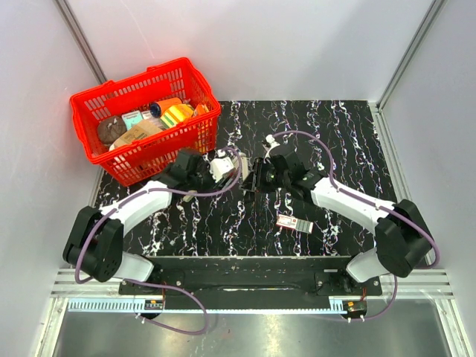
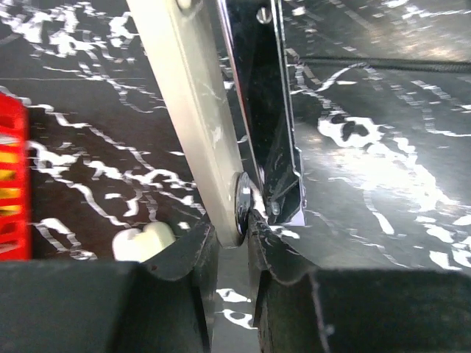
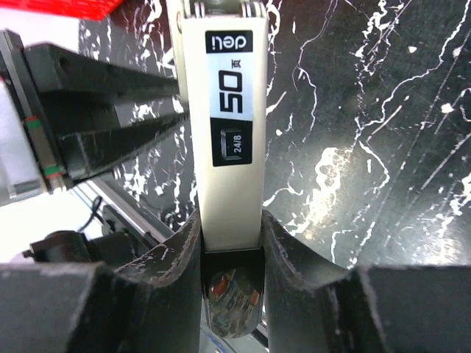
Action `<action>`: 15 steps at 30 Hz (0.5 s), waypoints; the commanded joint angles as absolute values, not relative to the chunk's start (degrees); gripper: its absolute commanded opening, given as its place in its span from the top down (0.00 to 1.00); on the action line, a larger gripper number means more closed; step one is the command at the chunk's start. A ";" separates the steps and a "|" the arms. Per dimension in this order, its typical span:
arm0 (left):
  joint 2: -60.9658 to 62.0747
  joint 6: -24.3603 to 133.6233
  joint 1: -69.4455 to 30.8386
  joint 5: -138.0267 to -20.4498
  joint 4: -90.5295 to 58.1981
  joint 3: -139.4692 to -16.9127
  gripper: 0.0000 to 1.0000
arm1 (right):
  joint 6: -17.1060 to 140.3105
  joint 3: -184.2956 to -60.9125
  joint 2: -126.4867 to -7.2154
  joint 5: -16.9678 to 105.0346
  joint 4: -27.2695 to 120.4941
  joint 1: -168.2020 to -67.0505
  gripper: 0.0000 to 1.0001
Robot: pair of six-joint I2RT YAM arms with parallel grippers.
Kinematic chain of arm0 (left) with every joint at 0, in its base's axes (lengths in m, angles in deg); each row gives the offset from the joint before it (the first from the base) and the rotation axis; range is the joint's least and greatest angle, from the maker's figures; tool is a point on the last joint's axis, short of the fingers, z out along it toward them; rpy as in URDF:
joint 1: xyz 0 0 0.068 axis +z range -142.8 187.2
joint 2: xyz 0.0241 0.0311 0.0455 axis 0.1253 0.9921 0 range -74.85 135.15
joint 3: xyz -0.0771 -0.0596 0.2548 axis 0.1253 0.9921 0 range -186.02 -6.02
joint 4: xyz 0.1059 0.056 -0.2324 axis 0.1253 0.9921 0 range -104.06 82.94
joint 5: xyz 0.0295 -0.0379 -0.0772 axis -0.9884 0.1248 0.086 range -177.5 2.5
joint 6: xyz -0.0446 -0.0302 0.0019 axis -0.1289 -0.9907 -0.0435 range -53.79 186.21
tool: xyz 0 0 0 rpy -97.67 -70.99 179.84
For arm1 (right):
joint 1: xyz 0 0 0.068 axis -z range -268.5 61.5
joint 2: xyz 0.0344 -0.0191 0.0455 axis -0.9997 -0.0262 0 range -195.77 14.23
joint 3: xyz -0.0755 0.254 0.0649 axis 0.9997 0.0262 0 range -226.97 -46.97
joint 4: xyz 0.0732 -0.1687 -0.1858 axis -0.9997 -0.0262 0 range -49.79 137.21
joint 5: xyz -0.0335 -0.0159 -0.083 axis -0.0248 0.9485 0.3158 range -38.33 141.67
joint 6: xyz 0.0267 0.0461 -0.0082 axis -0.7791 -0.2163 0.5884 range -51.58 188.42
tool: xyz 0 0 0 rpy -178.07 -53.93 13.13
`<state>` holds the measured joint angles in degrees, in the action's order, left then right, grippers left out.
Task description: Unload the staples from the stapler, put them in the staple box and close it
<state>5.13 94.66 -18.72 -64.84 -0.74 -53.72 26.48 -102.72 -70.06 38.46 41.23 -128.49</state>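
Note:
The stapler (image 1: 250, 175) is held over the middle of the black marbled table between both grippers. In the left wrist view its cream base and its dark chrome magazine (image 2: 268, 110) spread apart toward the base's free front end, which sits between my left fingertips. My left gripper (image 2: 234, 239) is shut on that front end; it also shows in the top view (image 1: 227, 168). My right gripper (image 3: 230, 234) is shut on the cream top arm (image 3: 228, 110), which bears a "50" label, with a finger on each side; it also shows in the top view (image 1: 262, 177).
A red basket (image 1: 88, 111) full of packaged goods stands at the back left, close to the left arm. A small flat red-and-white box (image 1: 294, 222) lies on the table in front of the right arm. White walls enclose the table.

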 commanded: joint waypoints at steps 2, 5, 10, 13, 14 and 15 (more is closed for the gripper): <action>5.13 108.56 -21.01 -83.79 -13.25 -49.10 1.00 | 36.95 -106.47 -66.55 42.09 31.75 -126.56 1.00; 5.92 113.75 -23.12 -89.50 -18.35 -46.02 1.00 | 38.53 -106.03 -66.19 43.41 30.25 -125.94 1.00; 8.46 119.64 -26.02 -95.58 -24.43 -42.85 1.00 | 39.41 -104.72 -65.66 44.73 29.81 -124.71 1.00; 9.43 122.36 -27.52 -97.60 -26.89 -41.36 1.00 | 39.94 -103.84 -65.58 45.17 29.89 -124.27 1.00; 9.44 123.33 -28.04 -98.04 -27.59 -40.74 1.00 | 40.20 -103.57 -65.66 45.17 29.81 -124.01 1.00; 9.61 123.95 -28.48 -98.39 -28.12 -40.22 1.00 | 40.46 -103.40 -65.58 45.26 29.81 -123.83 1.00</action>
<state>8.96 113.83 -27.02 -88.71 -24.78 -42.99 40.74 -103.18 -68.62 37.02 29.65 -127.48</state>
